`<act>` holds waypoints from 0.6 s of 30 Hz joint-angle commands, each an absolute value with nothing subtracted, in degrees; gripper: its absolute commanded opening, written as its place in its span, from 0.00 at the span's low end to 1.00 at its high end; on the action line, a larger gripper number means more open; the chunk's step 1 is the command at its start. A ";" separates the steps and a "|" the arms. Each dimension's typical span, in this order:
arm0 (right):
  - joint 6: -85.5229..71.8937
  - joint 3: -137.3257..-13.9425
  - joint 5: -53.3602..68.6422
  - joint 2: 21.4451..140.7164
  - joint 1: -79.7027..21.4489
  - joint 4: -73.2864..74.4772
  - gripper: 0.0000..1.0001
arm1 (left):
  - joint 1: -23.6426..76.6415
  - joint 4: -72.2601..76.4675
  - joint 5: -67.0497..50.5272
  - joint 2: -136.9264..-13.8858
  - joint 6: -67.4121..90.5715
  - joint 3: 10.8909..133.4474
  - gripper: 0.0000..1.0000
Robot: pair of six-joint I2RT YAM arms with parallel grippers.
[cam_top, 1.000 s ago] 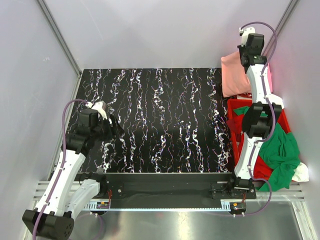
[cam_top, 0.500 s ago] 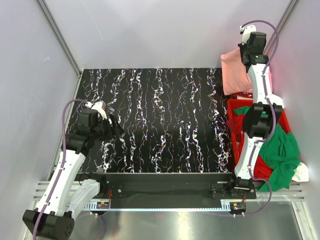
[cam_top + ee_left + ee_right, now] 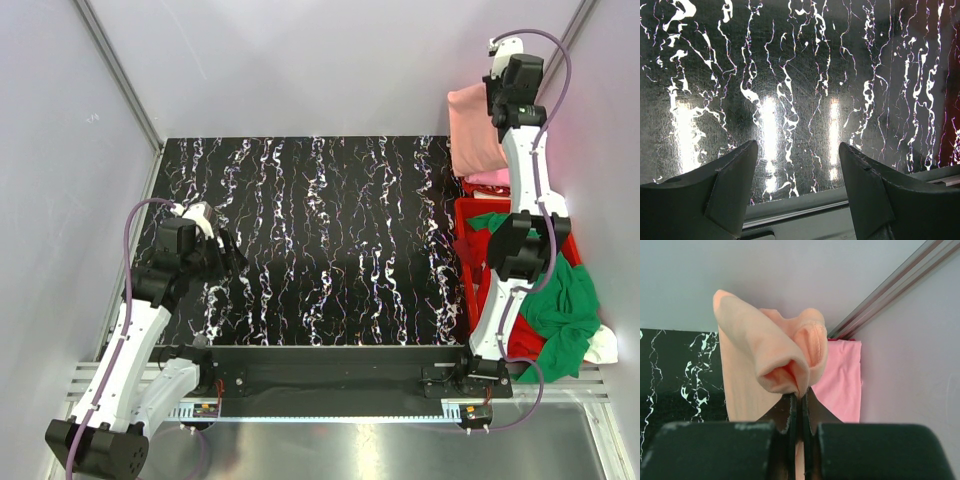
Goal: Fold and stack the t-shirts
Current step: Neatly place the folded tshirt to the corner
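Observation:
A salmon-orange t-shirt (image 3: 472, 130) hangs bunched at the table's far right corner, lifted by a fold. My right gripper (image 3: 497, 105) is shut on that fold, which bulges over the closed fingertips in the right wrist view, where the gripper (image 3: 799, 397) pinches the salmon-orange t-shirt (image 3: 760, 355). Under it lies a flat pink t-shirt (image 3: 842, 380), also seen from above as the pink t-shirt (image 3: 488, 178). A green t-shirt (image 3: 560, 300) and a white one (image 3: 603, 345) spill over the crate. My left gripper (image 3: 225, 250) hovers open over the left of the table, nothing between its fingers (image 3: 735, 170).
A red plastic crate (image 3: 466, 250) stands at the right edge of the black marbled table (image 3: 330, 240), partly behind the right arm. Grey walls enclose the table at the back and sides. A metal rail (image 3: 800, 210) runs along the near edge.
My right gripper has risen and drawn toward the back right corner, pulling the salmon-orange t-shirt higher. The left arm has not moved.

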State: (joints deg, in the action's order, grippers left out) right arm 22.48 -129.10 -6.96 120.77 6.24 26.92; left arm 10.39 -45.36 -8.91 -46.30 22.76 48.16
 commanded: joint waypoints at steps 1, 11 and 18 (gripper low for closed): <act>22.06 -132.02 -6.50 115.05 6.77 23.20 0.00 | 10.02 -43.07 -9.84 -46.14 22.76 47.99 0.72; 19.08 -136.13 -2.47 122.76 11.86 23.72 0.00 | 10.02 -43.07 -9.93 -47.02 22.94 47.90 0.72; 16.36 -143.26 2.28 134.28 16.26 21.19 0.00 | 10.11 -43.50 -9.49 -49.04 23.20 47.99 0.72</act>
State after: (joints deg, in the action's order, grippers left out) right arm 18.68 -139.44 -1.23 129.80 14.74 26.09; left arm 10.39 -45.36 -8.88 -48.51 22.83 48.16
